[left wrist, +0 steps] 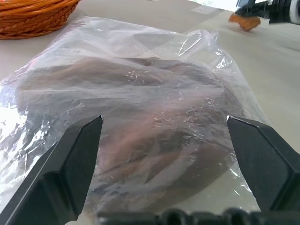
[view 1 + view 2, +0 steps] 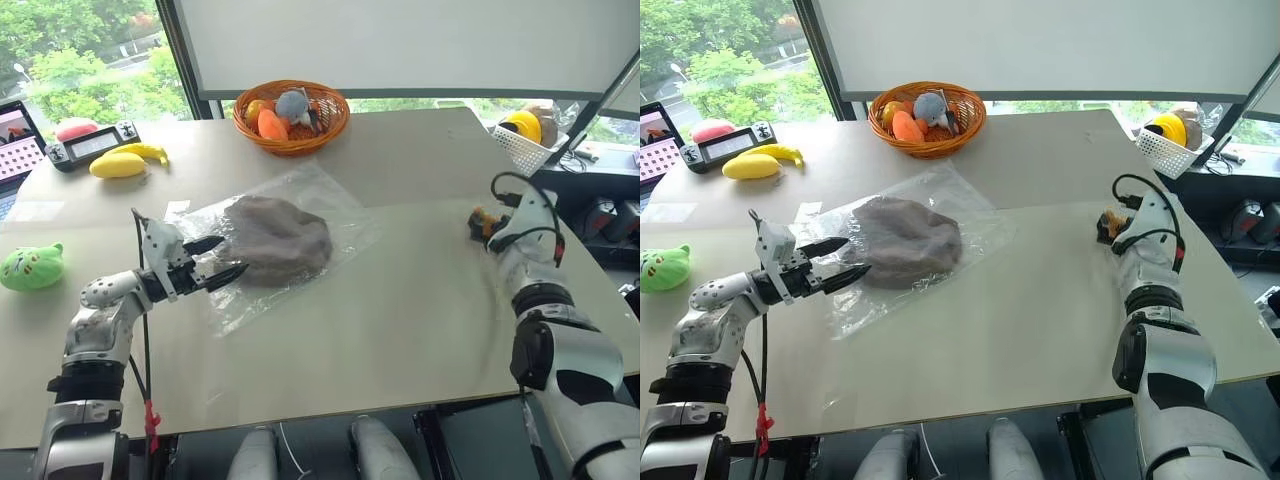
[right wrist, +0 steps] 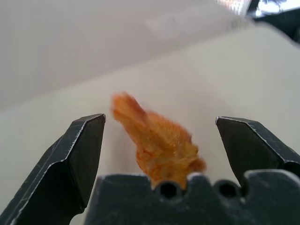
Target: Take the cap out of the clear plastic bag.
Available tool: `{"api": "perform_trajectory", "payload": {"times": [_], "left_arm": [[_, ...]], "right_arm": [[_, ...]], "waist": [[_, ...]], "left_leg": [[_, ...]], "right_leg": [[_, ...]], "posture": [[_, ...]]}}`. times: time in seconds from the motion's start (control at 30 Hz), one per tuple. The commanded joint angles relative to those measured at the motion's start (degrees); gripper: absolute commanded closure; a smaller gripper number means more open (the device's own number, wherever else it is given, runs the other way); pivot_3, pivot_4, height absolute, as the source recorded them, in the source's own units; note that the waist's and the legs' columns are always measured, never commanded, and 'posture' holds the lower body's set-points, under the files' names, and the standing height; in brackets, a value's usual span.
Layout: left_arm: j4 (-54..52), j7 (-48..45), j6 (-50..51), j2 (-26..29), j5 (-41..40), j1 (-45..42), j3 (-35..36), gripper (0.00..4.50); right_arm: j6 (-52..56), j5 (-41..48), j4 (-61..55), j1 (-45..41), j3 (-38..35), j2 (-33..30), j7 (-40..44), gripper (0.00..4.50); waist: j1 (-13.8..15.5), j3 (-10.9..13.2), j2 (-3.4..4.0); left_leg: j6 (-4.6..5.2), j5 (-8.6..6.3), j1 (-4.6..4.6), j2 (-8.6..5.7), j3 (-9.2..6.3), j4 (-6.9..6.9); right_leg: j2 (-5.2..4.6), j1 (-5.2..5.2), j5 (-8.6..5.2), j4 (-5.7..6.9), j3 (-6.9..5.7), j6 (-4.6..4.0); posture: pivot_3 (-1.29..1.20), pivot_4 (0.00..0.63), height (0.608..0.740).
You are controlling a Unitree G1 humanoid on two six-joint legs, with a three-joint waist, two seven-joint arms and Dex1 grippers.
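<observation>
A wide, pale beige desk [image 2: 400, 330] carries every item. At its centre lies the large, transparent, crinkly plastic bag [image 2: 330, 215], flat on the surface, with the dark brown soft fabric cap [image 2: 278, 240] inside it as a low rounded mound. At the far edge stands a round orange wicker basket [image 2: 292, 140] holding small soft toys. On the far left lie a black handheld controller with a screen [image 2: 92, 146] and, just near of it, a yellow toy banana [image 2: 127, 162]; a green round plush toy [image 2: 30, 267] sits at the left edge. The left gripper [image 2: 220, 259] is at the bag's left end, its two black fingers [image 1: 70, 164] spread wide on either side of the covered cap, gripping nothing. The right gripper [image 3: 159, 150], at the far right, has its fingers [image 3: 77, 154] apart around a small orange fuzzy lump [image 3: 159, 140] without pinching it.
</observation>
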Motion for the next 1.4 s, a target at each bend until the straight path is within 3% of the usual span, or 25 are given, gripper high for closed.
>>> {"api": "perform_trajectory", "payload": {"times": [0.03, 0.2, 0.23, 0.3, 0.37, 0.57, 0.7, 0.77, 0.83, 1.0, 1.23, 1.4], "left_arm": [[-0.2, 0.2, -0.9, 1.9, -0.3, -1.1, 2.2, 0.00], [-0.8, -0.1, 0.7, 3.2, -1.6, -0.6, 3.4, 0.00], [-1.2, -1.4, 1.1, 4.3, -1.4, 0.1, 3.2, 0.00], [-1.9, -4.1, 1.2, 6.9, -0.9, 1.6, 2.9, 0.00], [-1.8, -6.0, 2.0, 9.4, -1.5, 2.1, 3.5, 0.00], [-2.9, -7.9, 5.5, 12.7, -3.4, 3.5, 4.9, 0.00], [-3.9, -7.9, 6.3, 12.6, -3.7, 4.6, 5.1, 0.00], [-4.7, -7.2, 6.6, 11.9, -3.9, 4.9, 5.0, 0.00], [-5.5, -6.6, 7.1, 11.3, -4.2, 4.7, 5.0, 0.00], [-6.2, -5.9, 7.6, 10.7, -4.5, 4.2, 4.8, 0.00], [-8.0, -4.9, 7.8, 9.5, -4.6, 5.8, 4.8, 0.00], [-7.8, -4.3, 7.6, 9.0, -4.4, 5.3, 4.7, 0.00]], "right_arm": [[5.8, 1.8, -29.1, 4.9, 2.5, -4.0, 7.5, 0.01], [21.3, 13.8, -66.6, 19.5, 7.8, -10.4, 23.5, 0.01], [25.0, 16.3, -76.1, 24.4, 12.0, -13.8, 27.9, 0.01], [28.3, 15.0, -88.6, 31.7, 20.5, -19.0, 33.2, 0.01], [24.9, 5.8, -92.8, 35.4, 29.5, -21.4, 34.2, 0.01], [2.5, -33.1, -78.7, 32.9, 46.3, -19.2, 17.5, 0.01], [-5.7, -47.2, -70.0, 31.2, 49.6, -15.1, 7.2, 0.01], [-8.1, -52.1, -65.7, 29.4, 51.7, -9.0, 1.2, 0.01], [-11.8, -55.4, -62.1, 28.2, 53.7, -5.8, -0.7, 0.01], [-18.4, -58.8, -56.0, 25.5, 54.6, -3.2, -2.3, 0.01], [-12.0, -63.4, -31.4, 12.8, 54.9, 10.1, -6.1, 0.01], [-13.1, -62.2, -20.6, 9.4, 55.4, 14.3, -7.7, 0.01]], "waist": [[0.1, 0.0, 0.08], [1.1, 0.0, 0.08], [1.2, 0.0, 0.08], [1.5, 0.0, 0.07], [1.6, 0.0, 0.06], [1.9, 0.0, 0.03], [2.2, 0.0, -0.03], [2.3, 0.0, -0.06], [1.9, 0.0, -0.07], [2.1, 0.0, -0.15], [1.3, 0.0, -0.32], [1.6, -0.1, -0.49]], "left_leg": [[0.00, 0.00, -0.02, 0.00, -0.01, -0.01], [0.14, -0.09, -0.05, 0.03, -0.13, -0.03], [0.15, -0.09, -0.06, 0.02, -0.13, -0.03], [0.16, -0.10, -0.05, 0.02, -0.13, -0.01], [0.17, -0.11, 0.00, 0.08, -0.13, -0.02], [0.05, -0.04, 0.00, 0.05, -0.01, 0.40], [0.04, -0.04, 0.01, 0.08, -0.01, 0.42], [0.04, -0.04, -0.09, 0.08, -0.02, 0.36], [0.05, -0.05, -0.09, 0.07, -0.02, 0.30], [0.05, -0.05, -0.11, 0.04, -0.05, 0.27], [0.05, -0.03, 0.19, 0.14, -0.10, 0.27], [0.05, -0.03, 0.25, 0.16, -0.15, 0.27]], "right_leg": [[0.00, 0.00, -0.01, 0.00, -0.01, 0.01], [0.02, -0.01, -0.03, 0.02, -0.12, 0.03], [0.02, 0.00, -0.03, -0.05, -0.13, 0.03], [0.02, 0.04, -0.04, -0.08, -0.13, 0.03], [0.05, 0.07, -0.12, -0.15, -0.14, 0.00], [0.01, 0.10, -0.36, -0.12, -0.11, 0.45], [0.04, 0.05, -0.38, 0.00, -0.12, 0.41], [0.05, -0.05, -0.38, 0.11, -0.11, 0.36], [0.05, -0.08, -0.16, 0.13, -0.10, -0.01], [0.02, -0.04, -0.16, 0.10, -0.13, -0.01], [0.16, 0.10, -0.11, 0.20, -0.11, -0.10], [0.17, 0.18, -0.07, 0.21, -0.14, -0.15]], "posture": [[0.00, 0.150, 0.735], [0.00, 0.150, 0.735], [0.00, 0.150, 0.735], [0.00, 0.150, 0.735], [0.00, 0.150, 0.735], [0.00, 0.150, 0.735], [0.00, 0.150, 0.735], [0.00, 0.150, 0.735], [0.00, 0.150, 0.735], [0.00, 0.150, 0.735], [0.00, 0.150, 0.735], [0.00, 0.150, 0.735]]}}
